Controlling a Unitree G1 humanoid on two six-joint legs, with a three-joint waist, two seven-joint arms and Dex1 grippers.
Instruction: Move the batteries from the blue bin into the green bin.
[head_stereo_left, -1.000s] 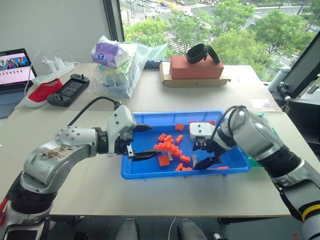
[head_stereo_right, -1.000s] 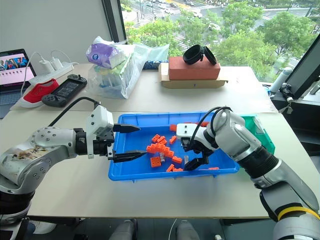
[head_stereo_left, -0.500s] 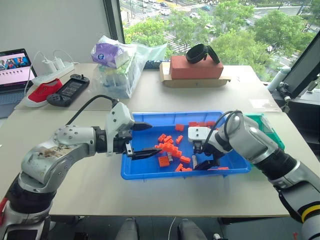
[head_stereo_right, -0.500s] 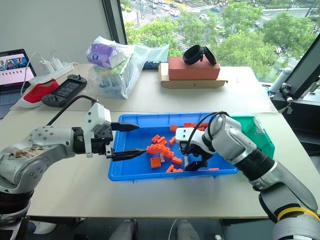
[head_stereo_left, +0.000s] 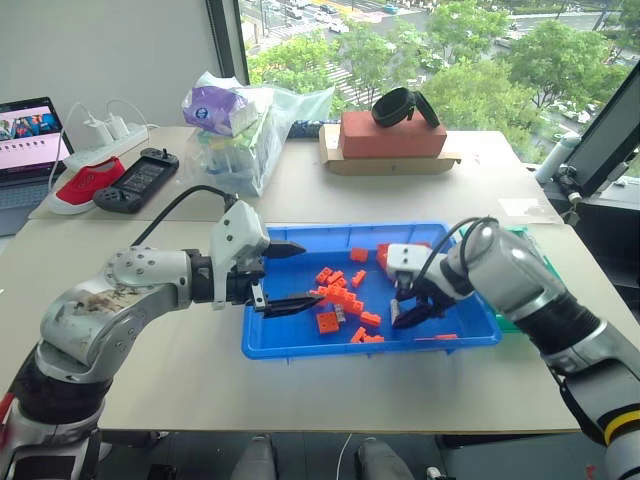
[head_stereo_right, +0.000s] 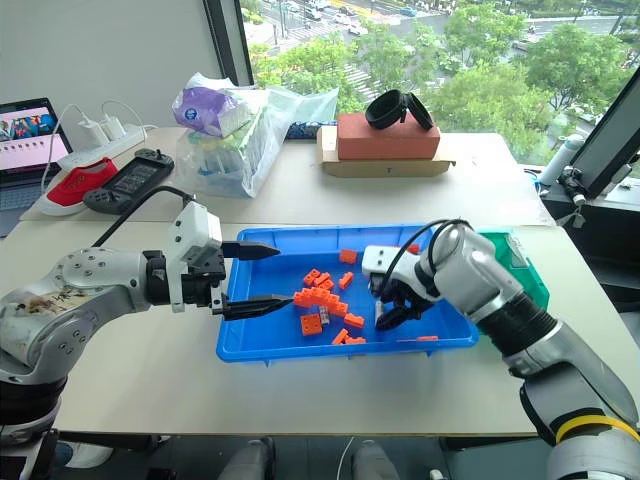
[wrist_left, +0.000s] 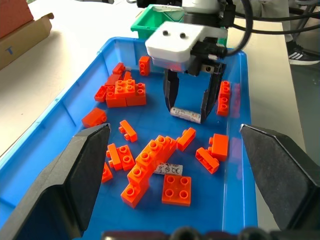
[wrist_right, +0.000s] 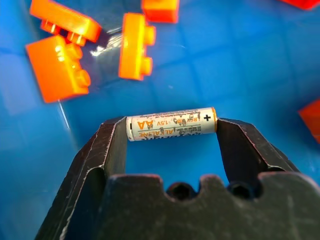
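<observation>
My right gripper (head_stereo_left: 412, 313) is shut on a battery (wrist_right: 171, 124), pinching it end to end between the two fingers (wrist_right: 107, 150) a little above the floor of the blue bin (head_stereo_left: 370, 348). The left wrist view shows that same battery (wrist_left: 186, 114) crosswise between the fingers. A second battery (wrist_left: 168, 169) lies flat among orange bricks (wrist_left: 152, 152) in the blue bin. The green bin (head_stereo_right: 515, 262) stands against the blue bin's right end, behind my right arm. My left gripper (head_stereo_left: 295, 277) hovers open over the blue bin's left end, holding nothing.
Several orange bricks (head_stereo_left: 335, 290) are scattered across the blue bin. On the far table stand a red-brown box on cardboard (head_stereo_left: 392, 135), a plastic bag of goods (head_stereo_left: 245, 130), a handheld console (head_stereo_left: 140, 178), a power strip (head_stereo_left: 105, 140) and a laptop (head_stereo_left: 28, 135).
My right gripper's fingers have narrowed onto a battery and the hand has lifted slightly off the bin floor, shifting right. The left arm has stayed still.
</observation>
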